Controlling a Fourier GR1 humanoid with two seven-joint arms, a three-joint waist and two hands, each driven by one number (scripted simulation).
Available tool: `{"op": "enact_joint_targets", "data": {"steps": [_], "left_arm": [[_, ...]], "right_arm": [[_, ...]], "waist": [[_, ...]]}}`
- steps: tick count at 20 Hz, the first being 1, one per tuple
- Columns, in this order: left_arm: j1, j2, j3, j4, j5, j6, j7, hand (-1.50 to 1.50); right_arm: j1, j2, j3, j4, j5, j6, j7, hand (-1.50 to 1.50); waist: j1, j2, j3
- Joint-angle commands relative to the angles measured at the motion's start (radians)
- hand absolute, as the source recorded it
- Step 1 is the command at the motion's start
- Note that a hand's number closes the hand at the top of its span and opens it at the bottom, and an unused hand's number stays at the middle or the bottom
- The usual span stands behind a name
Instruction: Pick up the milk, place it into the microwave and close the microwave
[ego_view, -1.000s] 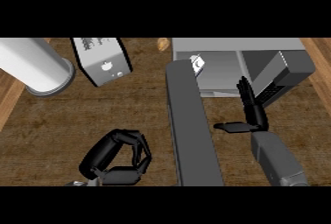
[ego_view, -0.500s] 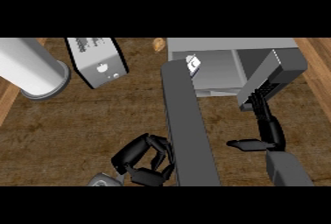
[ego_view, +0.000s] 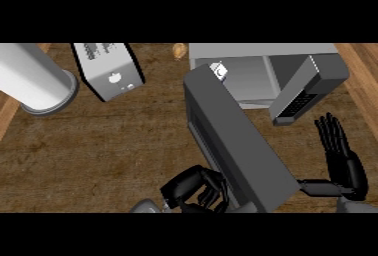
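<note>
The grey microwave (ego_view: 258, 52) stands at the top right with its cavity showing. A small white milk carton (ego_view: 218, 70) sits at the cavity's left front, partly hidden behind the door's far end. The dark grey door (ego_view: 236, 145) runs from the cavity's left side down towards me, slanting right. My left hand (ego_view: 193, 190) is at the door's near left face with its fingers curled and nothing in them. My right hand (ego_view: 341, 160) is right of the door, fingers straight and pointing up, just below the microwave's control panel (ego_view: 299, 102).
A white cylinder (ego_view: 33, 80) stands at the top left. Beside it stands a white toaster-like box (ego_view: 111, 70). A small brown item (ego_view: 179, 49) sits at the back by the microwave. Bare wooden counter (ego_view: 111, 145) spreads left of the door.
The door's near end has swung to the right, so the door now slants. My left hand has followed it right and down, and my right hand has shifted right.
</note>
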Motion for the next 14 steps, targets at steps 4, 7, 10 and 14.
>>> {"op": "enact_joint_targets", "data": {"steps": [4, 7, 10, 14], "left_arm": [[-0.115, -0.005, -0.255, 0.065, 0.195, 0.317, 0.049, 1.50], [-0.185, -0.005, -0.310, 0.052, 0.305, 0.436, 0.057, 1.50], [-0.216, -0.004, -0.292, 0.084, 0.362, 0.504, -0.026, 1.50], [-0.261, -0.004, -0.305, 0.092, 0.463, 0.580, -0.027, 1.50]], "right_arm": [[0.105, -0.051, -0.009, -0.281, -0.120, 0.101, 0.159, -1.50], [0.097, -0.078, -0.022, -0.269, -0.155, 0.161, 0.136, -1.50], [0.068, -0.091, -0.026, -0.302, -0.177, 0.166, 0.173, -1.50], [0.090, -0.125, -0.019, -0.379, -0.230, 0.225, 0.228, -1.50]], "waist": [[-0.032, 0.006, -0.002], [-0.035, 0.012, 0.000], [-0.059, 0.021, -0.002], [-0.084, 0.022, -0.004]]}}
